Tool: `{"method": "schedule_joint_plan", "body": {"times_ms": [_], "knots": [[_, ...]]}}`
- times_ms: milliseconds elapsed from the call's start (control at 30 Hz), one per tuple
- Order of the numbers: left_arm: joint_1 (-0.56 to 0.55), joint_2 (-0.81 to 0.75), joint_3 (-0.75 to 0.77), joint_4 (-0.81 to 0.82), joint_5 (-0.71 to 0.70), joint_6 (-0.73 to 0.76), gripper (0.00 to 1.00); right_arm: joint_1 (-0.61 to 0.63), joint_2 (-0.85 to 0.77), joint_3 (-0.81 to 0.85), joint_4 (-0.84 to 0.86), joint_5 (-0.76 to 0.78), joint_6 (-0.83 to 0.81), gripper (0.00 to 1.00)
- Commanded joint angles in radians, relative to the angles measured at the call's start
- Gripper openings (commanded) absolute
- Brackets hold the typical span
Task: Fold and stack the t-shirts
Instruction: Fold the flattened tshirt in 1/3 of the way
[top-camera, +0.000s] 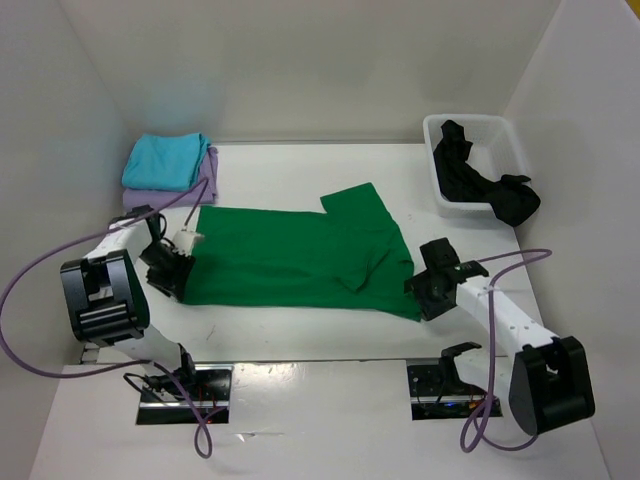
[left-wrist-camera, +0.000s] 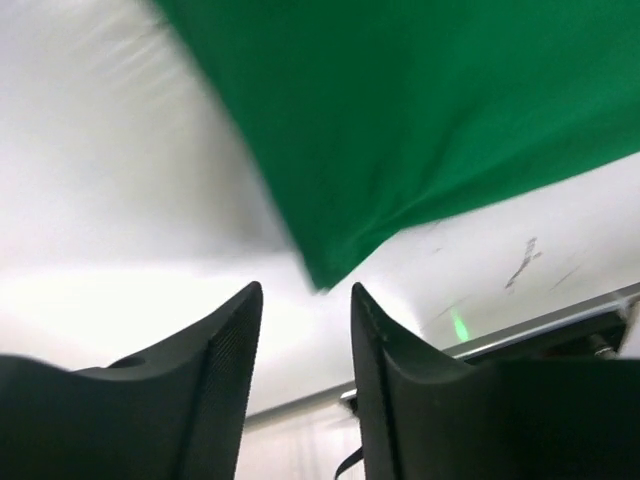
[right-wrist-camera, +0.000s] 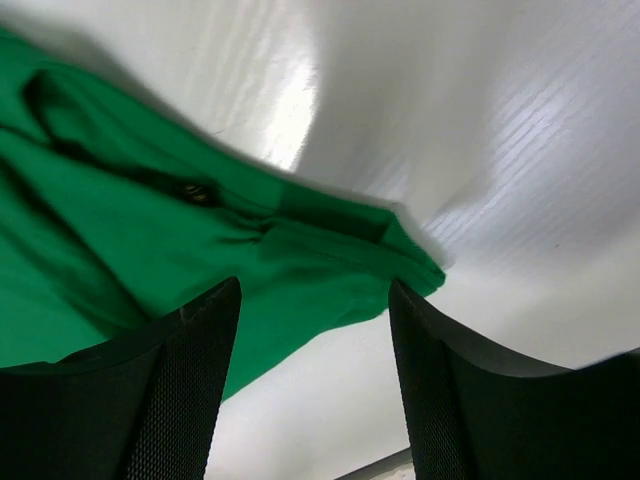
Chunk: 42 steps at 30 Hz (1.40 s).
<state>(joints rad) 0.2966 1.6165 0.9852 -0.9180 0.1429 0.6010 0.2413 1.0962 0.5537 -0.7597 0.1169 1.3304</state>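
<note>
The bright green t-shirt (top-camera: 300, 255) lies spread flat across the middle of the table, one sleeve sticking out at the back. My left gripper (top-camera: 168, 272) sits at its left edge. In the left wrist view this gripper (left-wrist-camera: 306, 290) is open, and the green shirt's corner (left-wrist-camera: 420, 120) lies just beyond the tips. My right gripper (top-camera: 430, 285) is at the shirt's right front corner. It (right-wrist-camera: 313, 285) is open above the green hem (right-wrist-camera: 150, 250), holding nothing. A folded turquoise t-shirt (top-camera: 168, 160) rests on a folded lavender one (top-camera: 208, 182) at the back left. The black t-shirt (top-camera: 480, 180) hangs out of the bin.
A white plastic bin (top-camera: 478, 123) stands at the back right against the wall. White walls close the table on the left, back and right. Purple cables loop from both arms near the front edge.
</note>
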Motion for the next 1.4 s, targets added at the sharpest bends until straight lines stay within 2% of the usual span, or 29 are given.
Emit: {"method": "schedule_joint_plan", "body": {"times_ms": [0, 100, 167, 200, 233, 300, 333, 367, 433, 467, 533, 567, 633, 667, 733, 833, 1033, 1133, 1167, 1267, 1367], "knots": [[0.044, -0.069, 0.016, -0.045, -0.084, 0.013, 0.5, -0.005, -0.081, 0.005, -0.003, 0.047, 0.009, 0.67], [0.075, -0.113, 0.078, -0.045, -0.193, 0.013, 0.56, -0.005, -0.091, 0.005, -0.013, 0.056, 0.018, 0.68], [0.075, -0.132, 0.148, -0.036, -0.258, 0.013, 0.67, -0.005, -0.104, 0.026, -0.023, 0.075, 0.027, 0.72], [0.075, -0.141, 0.182, -0.036, -0.258, 0.013, 0.7, -0.005, -0.125, 0.026, -0.033, 0.075, 0.027, 0.72], [0.059, -0.141, 0.219, -0.048, -0.243, 0.013, 0.79, -0.005, -0.134, 0.035, -0.033, 0.085, 0.027, 0.76], [0.015, -0.15, 0.343, -0.086, -0.162, 0.025, 0.91, -0.005, -0.165, 0.035, -0.044, 0.095, 0.027, 0.81], [-0.017, -0.15, 0.384, -0.096, -0.137, 0.025, 0.96, -0.005, -0.174, 0.044, -0.044, 0.095, 0.027, 0.82], [-0.105, -0.15, 0.424, -0.096, -0.099, 0.007, 0.99, -0.005, -0.185, 0.045, -0.044, 0.104, 0.027, 0.82], [-0.222, -0.15, 0.516, -0.107, -0.062, -0.015, 0.99, -0.005, -0.203, 0.045, -0.055, 0.104, 0.027, 0.82], [-0.355, -0.159, 0.535, -0.093, -0.014, -0.036, 0.99, -0.005, -0.217, 0.045, -0.055, 0.113, 0.027, 0.82], [-0.497, -0.159, 0.535, -0.023, 0.044, -0.056, 0.99, -0.005, -0.226, 0.035, -0.055, 0.122, 0.036, 0.82], [-0.634, -0.159, 0.514, 0.046, 0.105, -0.056, 0.99, -0.005, -0.226, 0.035, -0.055, 0.122, 0.036, 0.82], [-0.762, -0.159, 0.468, 0.129, 0.158, -0.046, 0.99, -0.005, -0.236, 0.035, -0.055, 0.132, 0.036, 0.82], [-0.872, -0.146, 0.431, 0.196, 0.168, -0.02, 0.99, -0.005, -0.236, 0.035, -0.055, 0.141, 0.036, 0.82], [-0.957, -0.043, 0.431, 0.232, 0.169, -0.02, 0.99, -0.005, -0.245, 0.045, -0.046, 0.141, 0.036, 0.82], [-1.053, 0.086, 0.472, 0.298, 0.19, -0.029, 0.99, -0.005, -0.275, 0.045, -0.055, 0.141, 0.046, 0.82], [-1.171, 0.209, 0.474, 0.412, 0.213, -0.032, 0.99, -0.005, -0.36, 0.014, -0.066, 0.141, 0.079, 0.81], [-1.202, 0.255, 0.465, 0.447, 0.222, -0.032, 0.93, -0.005, -0.371, 0.005, -0.066, 0.132, 0.079, 0.8], [-1.212, 0.255, 0.464, 0.464, 0.222, -0.032, 0.83, -0.005, -0.371, 0.005, -0.066, 0.132, 0.079, 0.8], [-1.212, 0.295, 0.464, 0.473, 0.233, -0.041, 0.64, -0.005, -0.361, 0.005, -0.066, 0.122, 0.07, 0.8], [-1.212, 0.327, 0.474, 0.461, 0.244, -0.003, 0.66, -0.005, -0.361, 0.005, -0.056, 0.122, 0.061, 0.8]]}}
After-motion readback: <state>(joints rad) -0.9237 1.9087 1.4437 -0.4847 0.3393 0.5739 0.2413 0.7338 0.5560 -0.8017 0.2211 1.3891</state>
